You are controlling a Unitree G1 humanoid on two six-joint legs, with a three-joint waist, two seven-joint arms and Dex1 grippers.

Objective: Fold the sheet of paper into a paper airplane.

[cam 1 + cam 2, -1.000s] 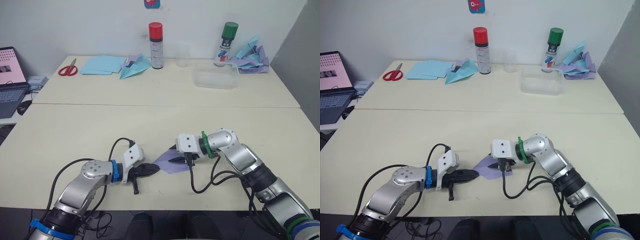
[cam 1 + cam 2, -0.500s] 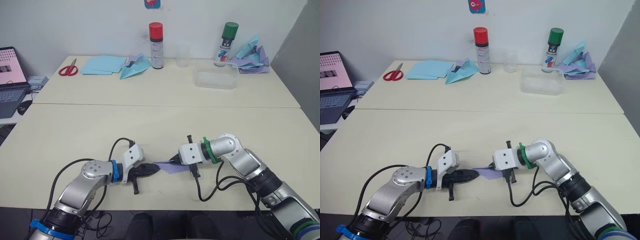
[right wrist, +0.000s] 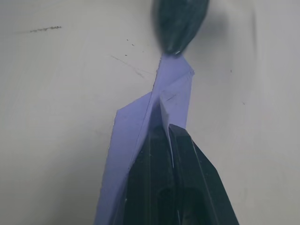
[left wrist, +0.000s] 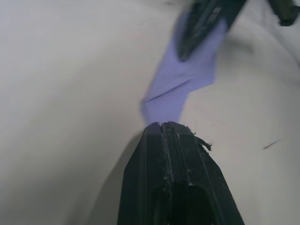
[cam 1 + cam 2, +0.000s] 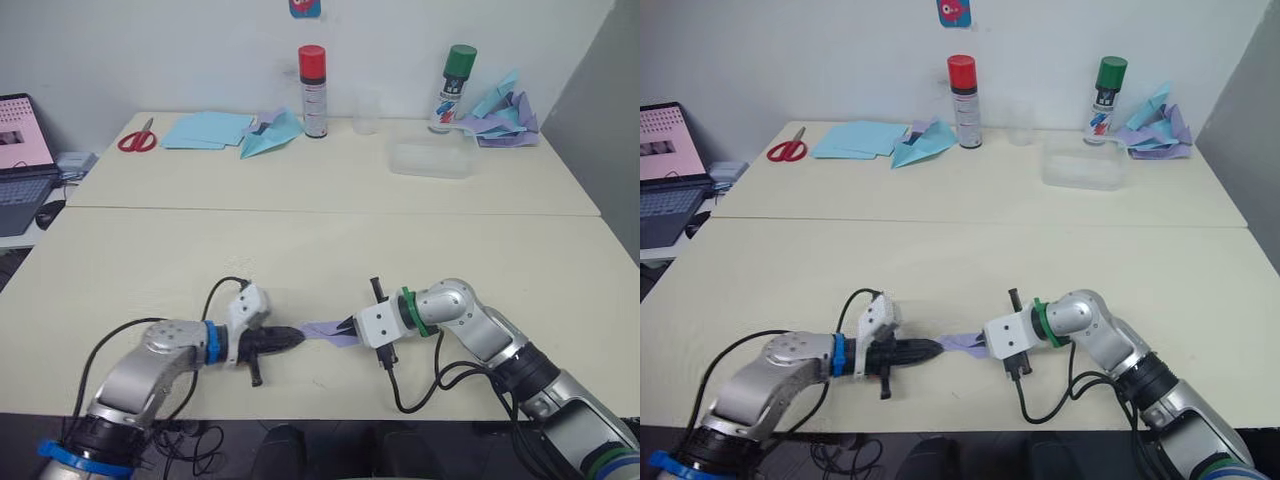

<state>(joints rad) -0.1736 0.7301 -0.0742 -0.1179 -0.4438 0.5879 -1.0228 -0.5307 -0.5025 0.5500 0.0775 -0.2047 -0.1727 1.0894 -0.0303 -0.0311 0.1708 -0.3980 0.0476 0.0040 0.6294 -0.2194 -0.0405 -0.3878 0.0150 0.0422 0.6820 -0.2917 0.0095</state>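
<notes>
Since a second ago, moved apart along the surface (image 5: pixel 330 240): left pincer (image 5: pixel 297 336) drawn back toward its own side, right pincer (image 5: pixel 347 326) rolled over and lowered, and the folded sheet of paper (image 5: pixel 324 330), then a broad lavender wedge lying flat under the right pincer, now folded over into a narrower strip by the right pincer. Hard to make out in the head views: folds and creases in the strip, most of its far end hidden behind the right pincer's white housing. From the right wrist, layered folds visible, one flap slipped between the black fingers (image 3: pixel 190 164). Left pincer shut and empty just over the near tip of the paper, fingers pressed together with the lavender corner emerging just beyond them. Right pincer clamped on the opposite end, paper low over the surface.
</notes>
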